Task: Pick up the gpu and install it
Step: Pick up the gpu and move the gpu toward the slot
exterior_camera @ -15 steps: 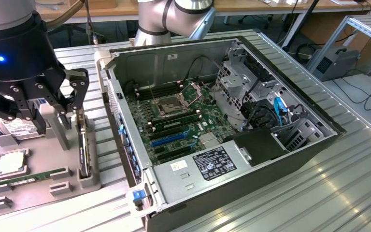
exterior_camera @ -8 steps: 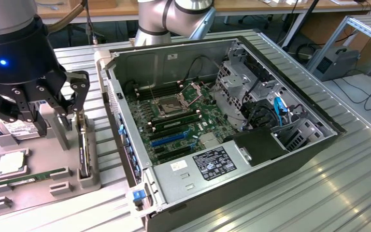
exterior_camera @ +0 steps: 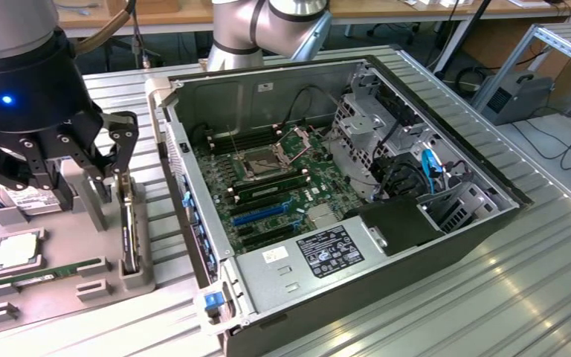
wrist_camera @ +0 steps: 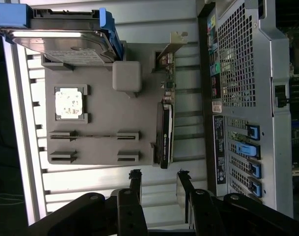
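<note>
- Jaws part open, nothing between them. Gripper (exterior_camera: 65, 167) hangs over the grey tray (exterior_camera: 57, 297) at the exterior view's left. In the wrist view the two fingers (wrist_camera: 135, 183) stand apart over bare table slats.
- The gpu (exterior_camera: 127, 230) stands on edge in a slot along the tray's side nearest the computer case (exterior_camera: 365, 245). It is not lifted and not in the case.
- In the wrist view the gpu (wrist_camera: 166, 129) lines up with the gap between the fingers and sits clear of both tips. Its silver bracket (wrist_camera: 172, 42) is at the end far from the gripper.
- Also on the tray: hard drive (wrist_camera: 66, 46), a square processor chip (wrist_camera: 69, 103) in its pocket, and a green memory stick (exterior_camera: 42, 274) lying in holders.
- Case lies open, motherboard (exterior_camera: 265, 186) exposed, just beside the tray.
</note>
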{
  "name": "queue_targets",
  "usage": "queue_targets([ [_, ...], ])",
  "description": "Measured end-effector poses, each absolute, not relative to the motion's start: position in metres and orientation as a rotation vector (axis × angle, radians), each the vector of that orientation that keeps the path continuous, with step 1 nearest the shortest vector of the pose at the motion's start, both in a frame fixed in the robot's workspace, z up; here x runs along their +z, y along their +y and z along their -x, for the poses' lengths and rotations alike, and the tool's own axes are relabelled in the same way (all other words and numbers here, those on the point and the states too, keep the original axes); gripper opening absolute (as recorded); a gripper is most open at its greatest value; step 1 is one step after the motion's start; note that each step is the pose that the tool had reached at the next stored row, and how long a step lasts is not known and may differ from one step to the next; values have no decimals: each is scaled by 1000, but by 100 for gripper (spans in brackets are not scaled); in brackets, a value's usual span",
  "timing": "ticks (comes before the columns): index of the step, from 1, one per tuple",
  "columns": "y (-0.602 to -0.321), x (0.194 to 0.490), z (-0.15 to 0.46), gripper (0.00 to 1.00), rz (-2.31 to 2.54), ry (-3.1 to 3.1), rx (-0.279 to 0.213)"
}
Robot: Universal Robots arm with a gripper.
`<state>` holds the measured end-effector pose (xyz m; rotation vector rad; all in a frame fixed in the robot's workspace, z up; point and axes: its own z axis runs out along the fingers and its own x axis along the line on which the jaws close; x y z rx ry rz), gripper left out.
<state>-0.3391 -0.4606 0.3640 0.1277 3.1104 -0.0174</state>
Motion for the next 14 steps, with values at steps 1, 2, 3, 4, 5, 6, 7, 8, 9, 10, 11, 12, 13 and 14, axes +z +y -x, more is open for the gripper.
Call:
queue_targets([
  [1,-461,364,339,42,-128,3110,-17],
  [2,-461,363,339,42,-128,3110,-17],
  [3,-461,363,339,42,-128,3110,-17],
  [4,-461,363,339,42,-128,3110,-17],
  [5,-461,362,339,42,-128,3110,-17],
  [6,-461,362,339,42,-128,3110,-17],
  [7,-461,362,339,42,-128,3110,-17],
  [8,-461,361,339,42,-128,3110,-17],
  [9,-461,361,339,42,-128,3110,-17],
  [10,-461,361,339,42,-128,3110,-17],
  [11,-461,360,339,42,-128,3110,-17],
  [12,-461,360,339,42,-128,3110,-17],
  [13,-461,360,339,42,-128,3110,-17],
  [14,-461,359,339,42,-128,3110,-17],
])
